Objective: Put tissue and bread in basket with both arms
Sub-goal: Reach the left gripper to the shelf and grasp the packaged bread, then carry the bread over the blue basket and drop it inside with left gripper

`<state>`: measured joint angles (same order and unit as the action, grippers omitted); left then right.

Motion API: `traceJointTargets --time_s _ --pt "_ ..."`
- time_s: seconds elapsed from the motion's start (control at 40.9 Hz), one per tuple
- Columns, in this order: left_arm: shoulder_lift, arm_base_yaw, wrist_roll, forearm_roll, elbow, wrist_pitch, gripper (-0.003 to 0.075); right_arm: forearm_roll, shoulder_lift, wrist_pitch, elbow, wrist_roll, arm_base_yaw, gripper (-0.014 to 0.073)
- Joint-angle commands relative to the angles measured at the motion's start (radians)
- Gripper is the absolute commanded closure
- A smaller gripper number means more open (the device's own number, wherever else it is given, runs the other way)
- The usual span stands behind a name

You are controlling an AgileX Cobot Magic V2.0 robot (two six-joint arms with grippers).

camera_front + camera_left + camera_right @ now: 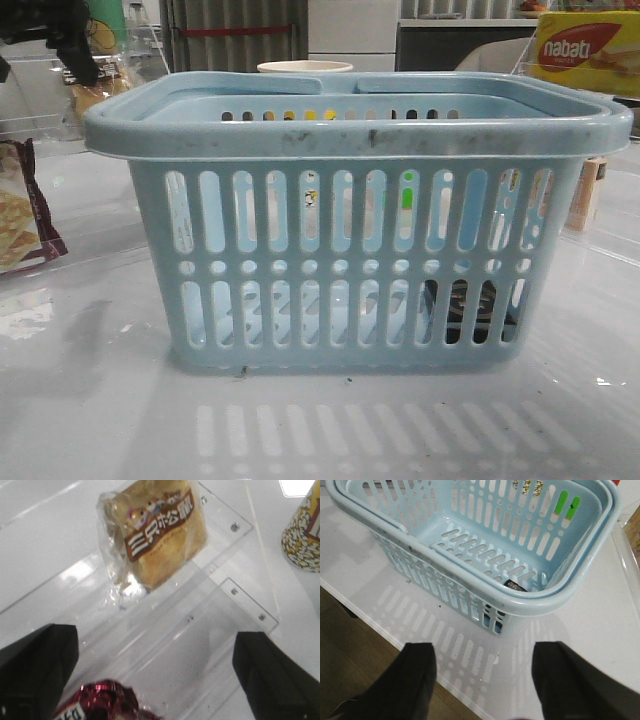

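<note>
White glossy counter point(100, 400) carried blue basket point(350, 135), centre. Tissue point(514, 585) lay dark in basket corner. Bread point(160, 535) sat outside on clear shelf point(220, 600), left fingers point(160, 675) spread above; right fingers point(485, 680) spread, empty. Risk: slick wrapper slipping on pinch.

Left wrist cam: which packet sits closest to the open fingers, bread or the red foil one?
The red foil packet, lying right between the left gripper fingers; the bread lies farther out on the clear shelf.
</note>
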<state>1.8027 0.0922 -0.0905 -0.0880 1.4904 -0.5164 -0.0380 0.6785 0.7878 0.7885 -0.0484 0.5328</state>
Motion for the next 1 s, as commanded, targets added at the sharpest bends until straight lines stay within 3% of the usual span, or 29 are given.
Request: traceJointTargets --time_s 0.0,0.269,0.636,0.905,0.979 --pt "0.016 -0.003 0.001 -0.013 0.107 0.089 0.0045 0.011 -0.002 -0.061 0.027 -0.01 -0.002 0.0076" --pt "0.155 -0.011 0.001 -0.011 0.213 0.191 0.0069 0.011 -0.002 -0.061 0.027 -0.01 -0.002 0.0076" --pt "0.175 -0.013 0.001 -0.009 0.222 0.287 0.0441 0.011 -0.002 -0.061 0.027 -0.01 -0.002 0.0076" --pt "0.083 -0.013 0.001 -0.018 0.226 0.147 0.063 0.011 -0.002 -0.06 0.027 -0.01 -0.002 0.0076" --pt "0.031 -0.013 0.001 -0.02 0.226 0.082 0.063 0.011 -0.002 -0.06 0.027 -0.01 -0.002 0.0076"
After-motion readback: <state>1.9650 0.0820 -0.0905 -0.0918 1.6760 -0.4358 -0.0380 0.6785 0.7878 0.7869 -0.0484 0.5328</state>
